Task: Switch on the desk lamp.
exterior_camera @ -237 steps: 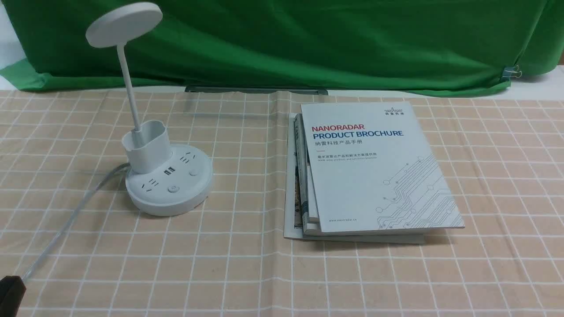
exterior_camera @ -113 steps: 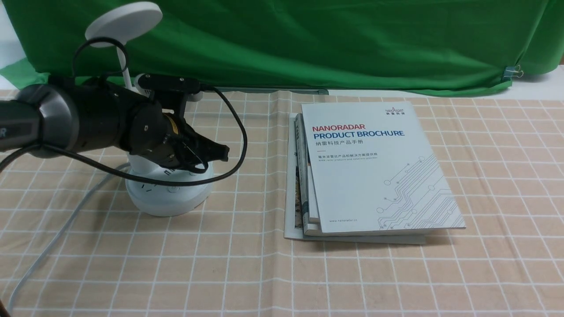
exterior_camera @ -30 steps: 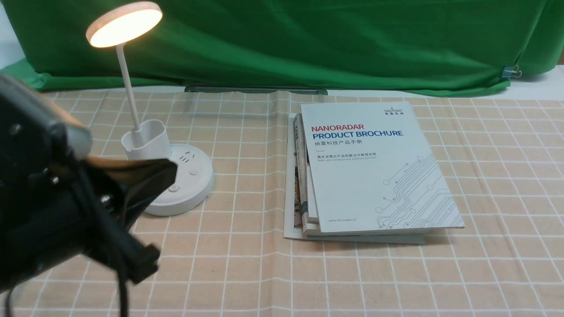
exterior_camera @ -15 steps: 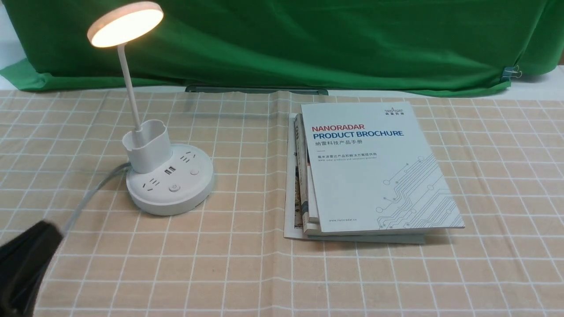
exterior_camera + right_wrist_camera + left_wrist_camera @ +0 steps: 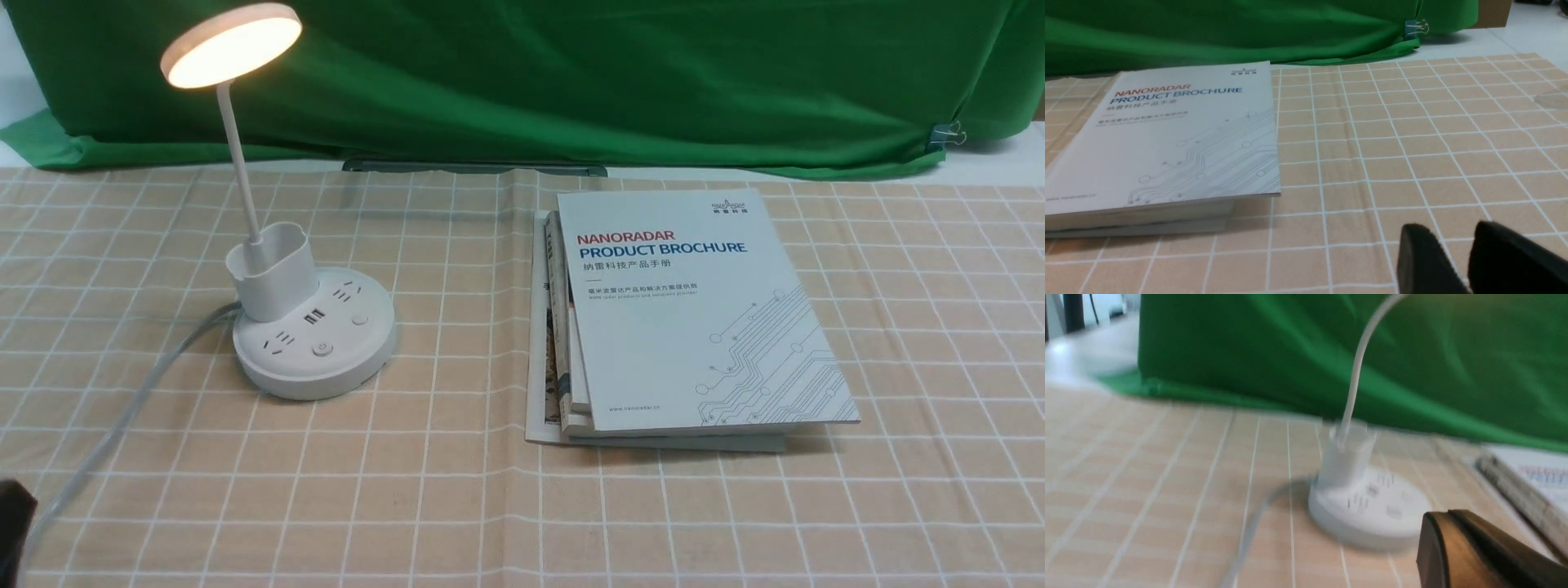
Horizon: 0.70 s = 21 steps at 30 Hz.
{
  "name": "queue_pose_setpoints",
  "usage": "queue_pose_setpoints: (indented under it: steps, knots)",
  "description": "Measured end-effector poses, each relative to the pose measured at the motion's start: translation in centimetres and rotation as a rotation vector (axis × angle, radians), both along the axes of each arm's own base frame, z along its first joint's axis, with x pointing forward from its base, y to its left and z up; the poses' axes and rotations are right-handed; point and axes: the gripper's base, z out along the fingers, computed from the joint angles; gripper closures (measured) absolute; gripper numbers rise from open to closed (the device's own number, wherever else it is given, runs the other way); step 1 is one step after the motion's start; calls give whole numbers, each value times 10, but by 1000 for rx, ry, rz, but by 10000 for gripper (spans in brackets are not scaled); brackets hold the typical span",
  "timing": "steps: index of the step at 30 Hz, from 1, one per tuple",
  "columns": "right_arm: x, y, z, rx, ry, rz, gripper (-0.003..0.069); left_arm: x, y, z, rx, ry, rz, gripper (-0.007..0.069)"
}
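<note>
The white desk lamp stands at the left of the table, its round head (image 5: 230, 42) glowing warm. Its thin neck rises from a cup holder on a round base (image 5: 314, 347) with sockets, USB ports and buttons. In the left wrist view the lamp base (image 5: 1367, 510) is blurred, a short way beyond my left gripper (image 5: 1437, 516), which is shut on nothing. Only a dark tip of the left gripper (image 5: 12, 523) shows at the front view's lower left corner. My right gripper (image 5: 1447, 230) hovers over the tablecloth, narrowly open and empty, right of the books.
A stack of books topped by a white brochure (image 5: 694, 310) lies mid-table. The lamp's grey cable (image 5: 122, 408) runs toward the near left edge. A green cloth (image 5: 571, 82) hangs behind the table, held by a binder clip (image 5: 947, 135).
The lamp was dark while my left gripper reached over its base; it has been lit since about a second ago. The left arm has pulled back to the lower left corner.
</note>
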Motion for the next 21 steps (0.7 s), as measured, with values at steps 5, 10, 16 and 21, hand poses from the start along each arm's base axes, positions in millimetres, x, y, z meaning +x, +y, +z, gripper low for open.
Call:
queue_pose_setpoints:
  steps: [5,10,16,21]
  knots:
    - [0,0,0,0,0,0,419,-1,0,-6,-2,64,2,623]
    - [0,0,0,0,0,0,419,-1,0,-6,18,63,1,623]
    - [0,0,0,0,0,0,419,-1,0,-6,34,63,-1,623]
    - [0,0,0,0,0,0,419,-1,0,-6,10,65,2,623]
